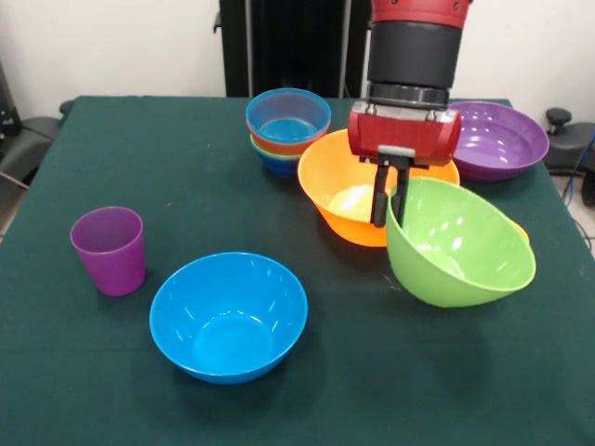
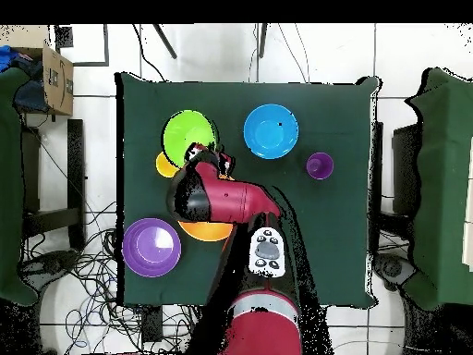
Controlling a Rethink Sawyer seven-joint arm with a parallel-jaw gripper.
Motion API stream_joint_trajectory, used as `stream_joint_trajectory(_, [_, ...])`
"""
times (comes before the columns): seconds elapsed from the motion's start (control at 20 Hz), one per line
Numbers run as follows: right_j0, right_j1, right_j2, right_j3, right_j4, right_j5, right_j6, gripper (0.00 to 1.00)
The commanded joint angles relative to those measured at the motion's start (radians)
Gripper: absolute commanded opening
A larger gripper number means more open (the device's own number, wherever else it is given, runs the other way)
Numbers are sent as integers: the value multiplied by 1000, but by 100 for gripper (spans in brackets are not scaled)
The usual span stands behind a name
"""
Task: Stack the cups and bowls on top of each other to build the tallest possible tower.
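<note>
My gripper [image 1: 390,220] is shut on the left rim of the large green bowl [image 1: 460,243], one finger outside and one inside. The bowl hangs tilted, its opening turned up and toward the camera. A sliver of the yellow cup [image 1: 522,231] shows behind it. The large orange bowl [image 1: 349,190] sits just behind the gripper. A pile of small bowls [image 1: 287,130], light blue on top, stands at the back. The purple cup [image 1: 110,249] and large blue bowl [image 1: 228,316] are at the front. From overhead, the green bowl [image 2: 187,135] lies next to the yellow cup [image 2: 164,166].
The wide purple bowl [image 1: 500,139] rests at the back right of the green cloth table [image 1: 112,372]. In the overhead view the arm [image 2: 217,199] covers most of the orange bowl [image 2: 205,232] and hides the small pile. Other green-covered tables flank the table.
</note>
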Motion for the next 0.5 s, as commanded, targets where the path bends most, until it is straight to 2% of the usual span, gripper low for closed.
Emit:
stream_joint_trajectory(0.05, [-34,-85,116,55,-5,217,49,0])
stream_joint_trajectory(0.5, [-126,-218,181,167,-17,307,16,0])
